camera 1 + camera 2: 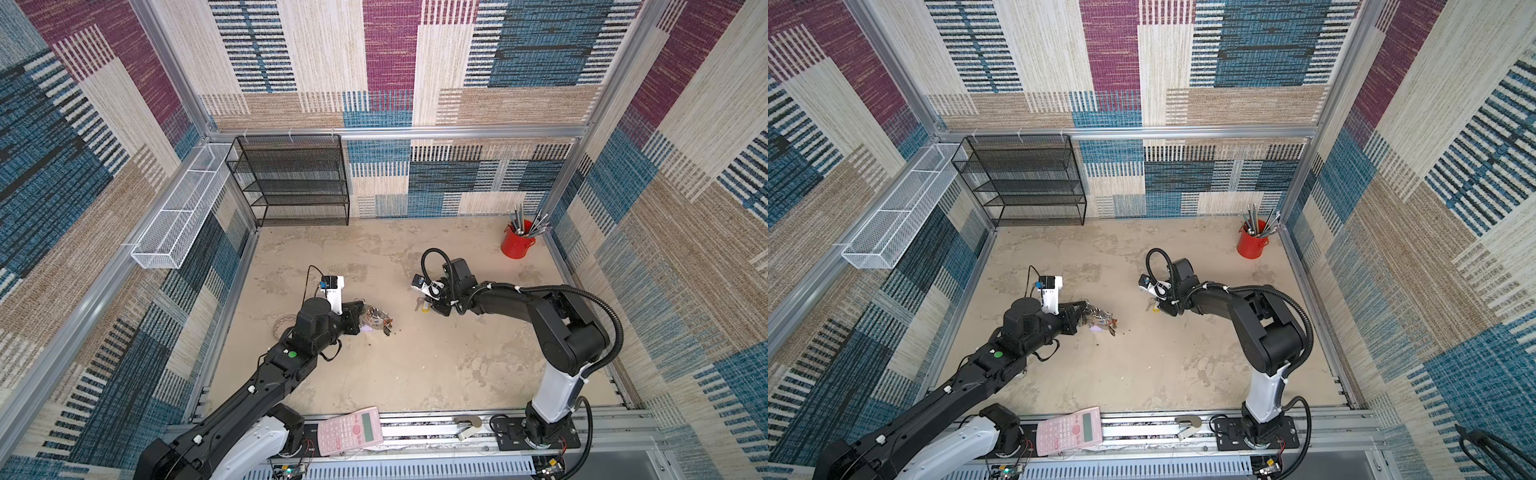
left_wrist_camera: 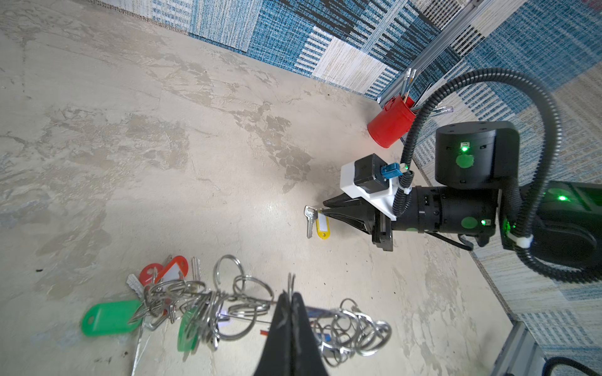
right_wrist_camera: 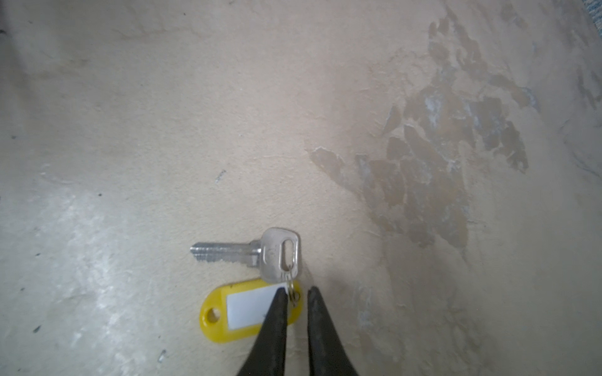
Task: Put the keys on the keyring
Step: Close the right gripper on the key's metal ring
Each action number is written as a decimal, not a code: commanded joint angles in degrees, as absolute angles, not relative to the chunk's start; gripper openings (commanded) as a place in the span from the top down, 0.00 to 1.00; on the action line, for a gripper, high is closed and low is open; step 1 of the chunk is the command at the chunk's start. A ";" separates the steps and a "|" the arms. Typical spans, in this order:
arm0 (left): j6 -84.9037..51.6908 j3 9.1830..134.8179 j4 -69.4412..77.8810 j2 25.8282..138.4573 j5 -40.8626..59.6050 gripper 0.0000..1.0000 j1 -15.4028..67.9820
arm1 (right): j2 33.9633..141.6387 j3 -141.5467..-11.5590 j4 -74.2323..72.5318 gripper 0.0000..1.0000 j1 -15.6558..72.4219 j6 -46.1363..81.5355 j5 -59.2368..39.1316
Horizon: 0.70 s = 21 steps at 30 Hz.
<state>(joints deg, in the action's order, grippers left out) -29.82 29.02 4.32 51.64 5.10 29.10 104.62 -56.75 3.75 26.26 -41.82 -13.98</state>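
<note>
**Keys at the right gripper's tips, keyring clamped in the left**

Got the left gripper [image 2: 291, 298] squeezed fully closed on the keyring [image 2: 208, 301], with no gap between the two black fingers [image 2: 277, 328]. Seeing a thin loop of metal poking out just past the tips, and the rest of the bunch spread to both sides of them: loads of silver rings, plus a green tag [image 2: 109, 317] and a red tag [image 2: 169, 268] out on one side. Can't tell from the wrist view about the bunch resting on the table [image 1: 415, 365] or hanging a bit above it. Same story in both top views, with everything bunched right at the front of that gripper.

Now the keys [image 3: 277, 252]. Lying flat on the table just ahead of the right gripper [image 3: 296, 289], silver blade pointing off sideways from the tips, yellow tag [image 3: 228, 317] partly hidden behind one finger [image 3: 273, 325]. Spotting the small ring [image 3: 293, 293] that joins key and tag standing in the slim gap between the jaws, leaning on one finger. Reading the jaws as nearly together but not touching. Honestly can't tell about a real pinch on that ring. From the left gripper's side, keys well out in front of its tips and clearly apart from the keyring.

Other stuff: red cup [image 1: 517, 243] full of pens well behind the right gripper, pink calculator [image 1: 349, 430] way back by the arm bases, far from both sets of tips.
</note>
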 commanded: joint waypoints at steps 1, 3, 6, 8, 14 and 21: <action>-29.96 28.57 8.27 51.45 5.71 1.00 28.98 | 105.17 -57.28 2.87 0.83 26.14 -41.36 -15.10; -29.97 28.67 8.33 51.49 5.69 1.00 29.00 | 105.29 -57.28 2.92 0.82 26.16 -41.39 -15.41; -29.97 28.66 8.37 51.51 5.73 1.00 29.00 | 105.71 -57.53 3.14 0.82 26.17 -41.51 -15.42; -30.01 28.67 8.48 51.74 5.81 1.00 28.94 | 105.97 -57.81 3.21 0.83 26.19 -41.53 -15.64; -30.06 28.76 8.35 51.72 5.82 1.00 28.83 | 106.95 -58.64 3.51 0.92 26.11 -41.40 -16.08; -30.15 28.76 8.51 51.85 5.87 1.00 28.74 | 106.87 -58.88 3.65 0.99 26.02 -41.32 -16.18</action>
